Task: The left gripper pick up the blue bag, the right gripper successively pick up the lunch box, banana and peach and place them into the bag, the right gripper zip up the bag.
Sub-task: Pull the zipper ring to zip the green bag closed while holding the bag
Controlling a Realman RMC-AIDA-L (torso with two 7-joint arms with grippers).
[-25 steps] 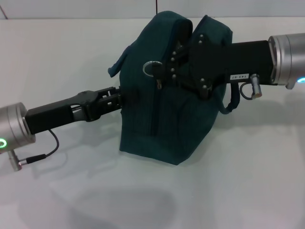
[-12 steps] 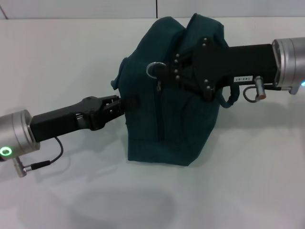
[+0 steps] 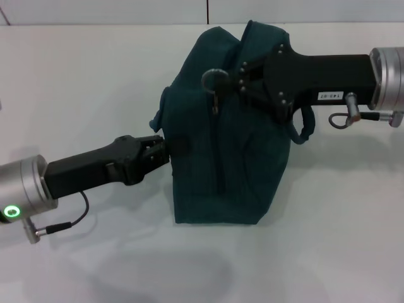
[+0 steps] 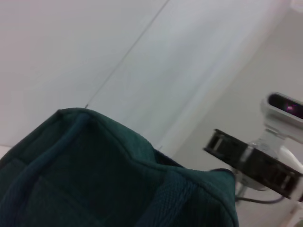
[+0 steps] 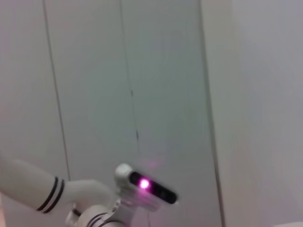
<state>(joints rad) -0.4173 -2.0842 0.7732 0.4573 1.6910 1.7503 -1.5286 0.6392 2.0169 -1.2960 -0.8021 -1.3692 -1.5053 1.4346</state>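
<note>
Blue bag (image 3: 221, 145) upright mid-table, soft fabric, sags; hold by seams. Left gripper (image 3: 165, 146) pinches its side edge, clamped. Right gripper (image 3: 235, 86) at top near zipper ring (image 3: 213, 79); closure unclear.

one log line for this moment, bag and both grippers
blue bag: upright on table | left gripper: at bag's left side | right gripper: at zipper ring near top

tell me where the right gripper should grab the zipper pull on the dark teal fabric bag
Probably the silver ring pull on the dark teal fabric bag. It stands proud near the bag's top, with the zipper track running down below it. The right gripper is beside it on the robot's right, so come in from there. The left gripper is at the bag's left side.
</note>
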